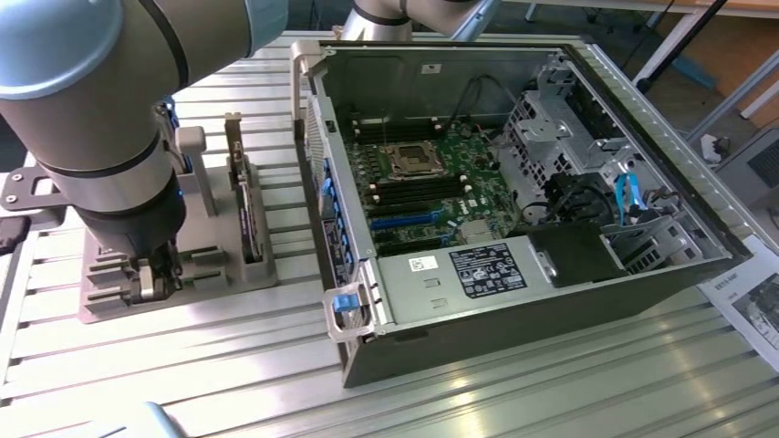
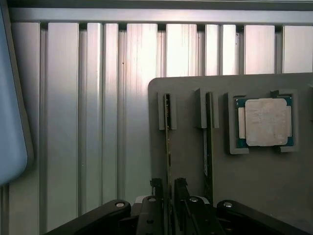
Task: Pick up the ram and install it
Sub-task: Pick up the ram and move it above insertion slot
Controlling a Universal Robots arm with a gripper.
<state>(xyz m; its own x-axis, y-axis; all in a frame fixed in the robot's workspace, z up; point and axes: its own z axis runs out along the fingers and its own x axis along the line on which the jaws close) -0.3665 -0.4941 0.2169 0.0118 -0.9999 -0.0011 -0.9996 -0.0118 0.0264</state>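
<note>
Two rams stand on edge in a grey holder point(image 2: 188, 147). One ram point(image 2: 167, 137) runs straight in between my fingers; the other ram point(image 2: 209, 142) stands parallel beside it. My gripper point(image 2: 168, 190) is open, with one dark finger point(image 2: 156, 191) on each side of the first ram's end and a small gap to each. In the exterior view the gripper point(image 1: 152, 274) is lowered onto the holder point(image 1: 109, 306) at the exterior view's left, beside the open computer case point(image 1: 487, 301).
A square silver processor point(image 2: 266, 122) lies in a pocket of the holder. A dark expansion card point(image 1: 244, 214) stands upright on it near the case. The motherboard point(image 1: 420, 182) lies inside the case, amid cables and drive cages. A paper sheet point(image 1: 749, 306) lies at the exterior view's right.
</note>
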